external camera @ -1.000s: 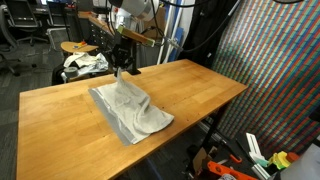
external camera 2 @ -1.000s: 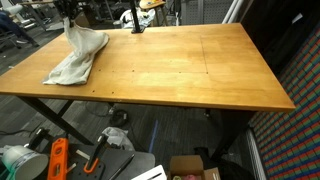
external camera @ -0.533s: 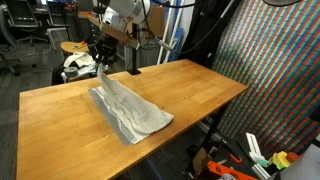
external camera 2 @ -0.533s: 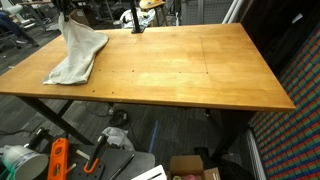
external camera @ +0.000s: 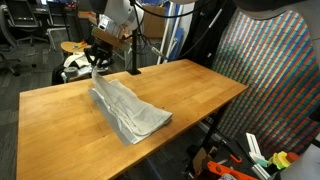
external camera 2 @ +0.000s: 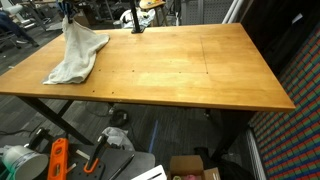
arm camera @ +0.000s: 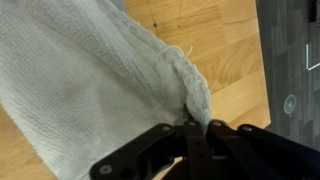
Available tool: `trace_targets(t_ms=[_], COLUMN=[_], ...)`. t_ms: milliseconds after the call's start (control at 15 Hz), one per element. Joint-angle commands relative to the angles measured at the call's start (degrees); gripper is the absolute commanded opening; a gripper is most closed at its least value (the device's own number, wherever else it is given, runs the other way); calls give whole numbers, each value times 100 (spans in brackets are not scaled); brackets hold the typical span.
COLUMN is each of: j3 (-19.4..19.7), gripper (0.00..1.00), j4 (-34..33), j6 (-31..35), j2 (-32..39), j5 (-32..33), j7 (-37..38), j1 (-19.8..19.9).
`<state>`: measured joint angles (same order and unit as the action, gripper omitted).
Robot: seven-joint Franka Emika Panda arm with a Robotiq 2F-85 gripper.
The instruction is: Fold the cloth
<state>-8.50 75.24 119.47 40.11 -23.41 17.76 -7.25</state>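
The cloth (external camera: 128,107) is a light-grey sheet on the wooden table (external camera: 190,85). One end lies flat near the table's front edge; the other end rises in a stretched ridge to my gripper (external camera: 97,60). From another angle the cloth (external camera 2: 78,55) hangs as a draped peak from the gripper (external camera 2: 68,20) at the table's far corner. In the wrist view the black jaws stand together, and my gripper (arm camera: 197,124) is shut on a bunched edge of the cloth (arm camera: 90,80) that spreads away over the wood.
A white fabric bundle (external camera: 82,63) lies on a stool past the table's far edge. A black post (external camera 2: 138,18) stands at the table's back edge. Orange tools (external camera 2: 58,158) lie on a low grey surface, and boxes lie on the floor below. A patterned panel (external camera: 275,70) stands beside the table.
My gripper has carried the pinched cloth edge toward the table's far corner, stretching the cloth from a slumped heap into a long taut ridge. The grip stayed shut.
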Motion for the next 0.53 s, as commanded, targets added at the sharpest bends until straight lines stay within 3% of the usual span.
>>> trace_targets(t_ms=[0, 133, 467], j3=[-25, -68, -48], gripper=[1, 1, 1], j4=[-714, -999, -1601], j6=[-530, -954, -1041], j2=[356, 483, 857], j5=[-54, -119, -191], j7=[377, 511, 799], j1=[-39, -5, -29])
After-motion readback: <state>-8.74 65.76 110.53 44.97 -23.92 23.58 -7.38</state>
